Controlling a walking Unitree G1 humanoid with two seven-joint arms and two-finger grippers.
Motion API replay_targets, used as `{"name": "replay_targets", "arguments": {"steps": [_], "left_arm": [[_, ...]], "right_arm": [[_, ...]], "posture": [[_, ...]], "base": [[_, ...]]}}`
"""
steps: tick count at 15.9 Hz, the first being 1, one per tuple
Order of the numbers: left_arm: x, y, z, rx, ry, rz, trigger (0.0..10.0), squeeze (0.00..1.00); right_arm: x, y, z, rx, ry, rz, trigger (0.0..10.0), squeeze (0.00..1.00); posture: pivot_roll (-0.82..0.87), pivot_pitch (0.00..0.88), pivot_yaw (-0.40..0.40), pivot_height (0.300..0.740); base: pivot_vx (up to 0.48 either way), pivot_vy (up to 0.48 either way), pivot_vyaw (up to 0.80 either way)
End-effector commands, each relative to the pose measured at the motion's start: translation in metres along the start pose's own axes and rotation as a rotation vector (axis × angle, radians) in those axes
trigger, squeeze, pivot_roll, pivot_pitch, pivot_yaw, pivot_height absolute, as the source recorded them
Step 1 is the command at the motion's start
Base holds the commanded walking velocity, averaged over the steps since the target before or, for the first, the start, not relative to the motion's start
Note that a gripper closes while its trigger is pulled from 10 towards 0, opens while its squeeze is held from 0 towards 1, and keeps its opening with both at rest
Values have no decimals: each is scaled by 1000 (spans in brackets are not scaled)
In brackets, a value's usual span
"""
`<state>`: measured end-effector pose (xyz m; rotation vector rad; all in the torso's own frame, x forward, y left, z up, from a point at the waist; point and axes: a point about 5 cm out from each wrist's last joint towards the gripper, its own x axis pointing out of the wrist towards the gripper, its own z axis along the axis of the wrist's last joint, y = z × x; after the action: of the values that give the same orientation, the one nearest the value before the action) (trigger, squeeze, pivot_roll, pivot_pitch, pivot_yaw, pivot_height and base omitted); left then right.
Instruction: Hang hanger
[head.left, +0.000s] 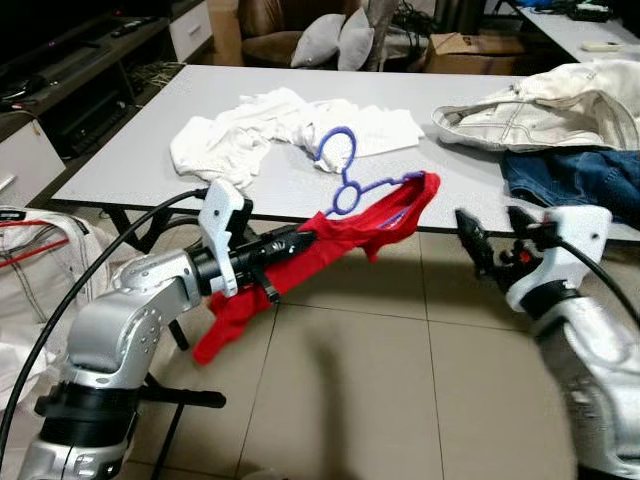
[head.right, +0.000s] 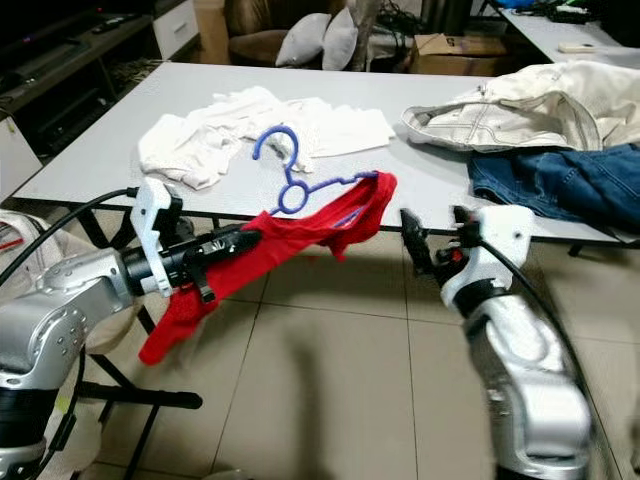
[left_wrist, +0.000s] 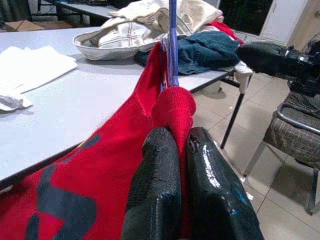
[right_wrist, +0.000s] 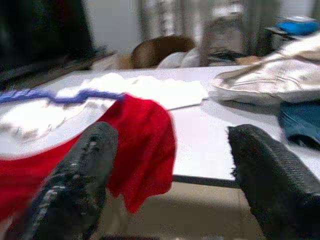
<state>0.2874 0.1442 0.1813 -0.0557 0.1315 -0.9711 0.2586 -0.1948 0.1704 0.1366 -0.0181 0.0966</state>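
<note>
A purple plastic hanger (head.left: 345, 170) carries a red garment (head.left: 300, 260), held in the air in front of the table's near edge. My left gripper (head.left: 300, 240) is shut on the red cloth and the hanger's end; in the left wrist view its fingers (left_wrist: 160, 190) pinch the red fabric (left_wrist: 100, 165) below the purple bar (left_wrist: 172, 45). The hanger's hook (head.right: 275, 140) points up and away over the table. My right gripper (head.left: 492, 238) stands open to the right of the garment, apart from it; its fingers (right_wrist: 75, 180) frame the red cloth (right_wrist: 145, 145).
A grey table (head.left: 150, 140) holds a white garment (head.left: 260, 130), a cream jacket (head.left: 560, 105) and blue jeans (head.left: 575, 180). Tiled floor (head.left: 380, 380) lies below. A white bag (head.left: 30, 260) sits at my left. A chair (left_wrist: 295, 140) stands by the table's end.
</note>
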Motion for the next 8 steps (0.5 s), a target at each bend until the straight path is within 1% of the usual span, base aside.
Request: {"name": "replay_targets", "arguments": {"steps": [1,2,3,4,5,6,7,8], "left_arm": [[-2,-3,6,10,-27,-6,0,0],[-3,-5,7,6,-32,-18,0,0],[-3,-7,6,3,-30,-33,0,0],[-3,-9,5,-1,-30,-37,0,0],[-3,-11,5,-11,-36,-54,0,0],[-4,-13,4,-17,-40,-66,0,0],[-6,-14,3,-28,-44,-79,0,0],[-6,-14,3,-33,-45,-82,0,0]], "right_arm": [[0,-6,-7,23,3,-46,10000,1000],[3,-2,-11,10,11,-18,10000,455],[7,5,-12,-2,17,30,10000,0],[12,9,-13,-44,26,43,10000,0],[17,13,-13,-57,29,64,10000,0],[22,16,-13,-51,23,88,10000,0],[29,21,-13,-11,22,115,10000,0],[33,20,-15,-2,28,100,10000,0]], "posture": [[-108,0,37,740],[-106,0,36,740],[-106,0,36,740],[-105,0,36,740],[-102,0,35,740],[-97,0,34,740],[-96,0,34,740],[-91,0,31,740]], "base": [[0,0,0],[0,0,0],[0,0,0],[0,0,0],[0,0,0],[0,0,0],[0,0,0],[0,0,0]]}}
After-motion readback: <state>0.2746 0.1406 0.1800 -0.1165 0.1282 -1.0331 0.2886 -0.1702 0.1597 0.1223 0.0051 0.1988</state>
